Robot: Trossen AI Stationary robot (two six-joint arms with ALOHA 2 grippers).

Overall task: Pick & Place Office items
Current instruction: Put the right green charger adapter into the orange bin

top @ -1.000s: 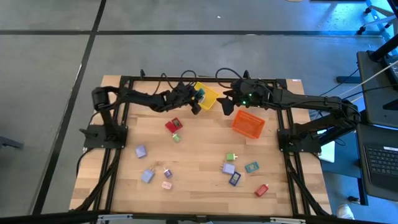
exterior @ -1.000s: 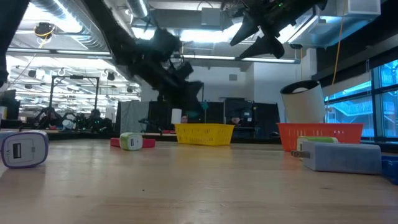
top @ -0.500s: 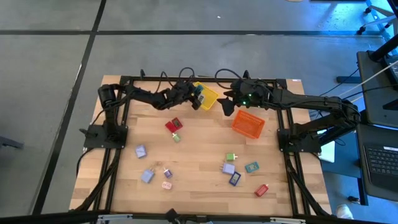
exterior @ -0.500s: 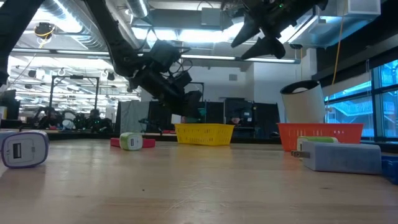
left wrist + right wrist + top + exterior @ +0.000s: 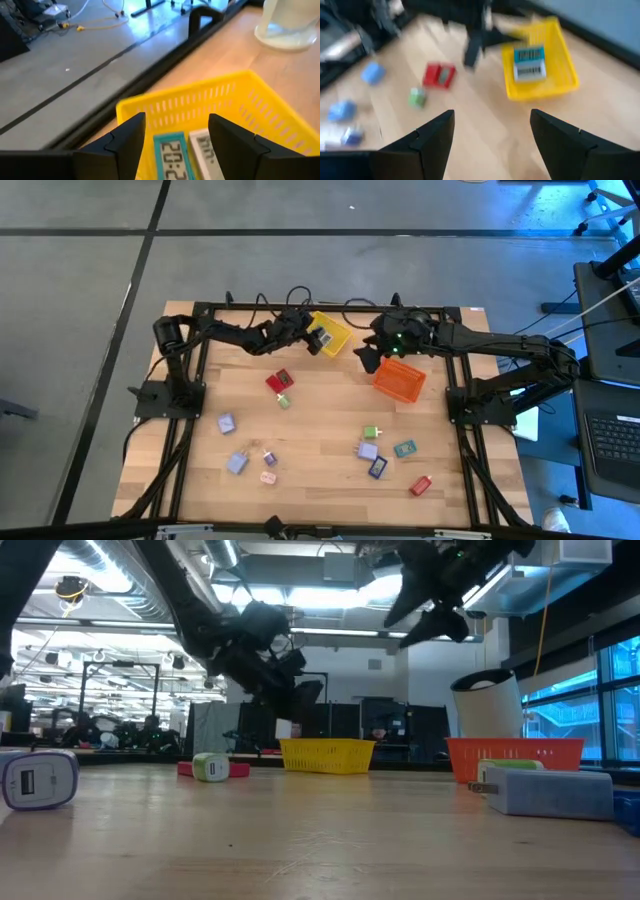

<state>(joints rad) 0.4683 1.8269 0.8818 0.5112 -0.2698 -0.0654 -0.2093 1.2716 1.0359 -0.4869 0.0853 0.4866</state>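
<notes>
My left gripper (image 5: 176, 130) hangs open over the near rim of the yellow bin (image 5: 240, 95) at the table's far middle. A teal piece (image 5: 172, 155) and a white piece (image 5: 206, 152) lie flat on the bin's floor (image 5: 555, 85), below and beyond the fingers. My right gripper (image 5: 492, 125) is open and holds nothing, raised between the yellow bin (image 5: 338, 330) and the orange bin (image 5: 399, 379). Other office items lie scattered on the wood: a red one (image 5: 280, 382), a green one (image 5: 284, 401) and lavender ones (image 5: 227, 423).
Near the table's front right lie a green piece (image 5: 371, 433), a lavender one (image 5: 367, 450), a teal one (image 5: 404, 448), a dark blue one (image 5: 377, 467) and a red one (image 5: 421, 485). A white roll (image 5: 488, 705) stands behind the orange bin (image 5: 512, 755). The black frame rails run along the table's edges.
My left gripper has moved a little toward the yellow bin and opened. The teal piece it carried now lies in the bin beside the white one. My right gripper has tipped further downward, staying roughly where it was.
</notes>
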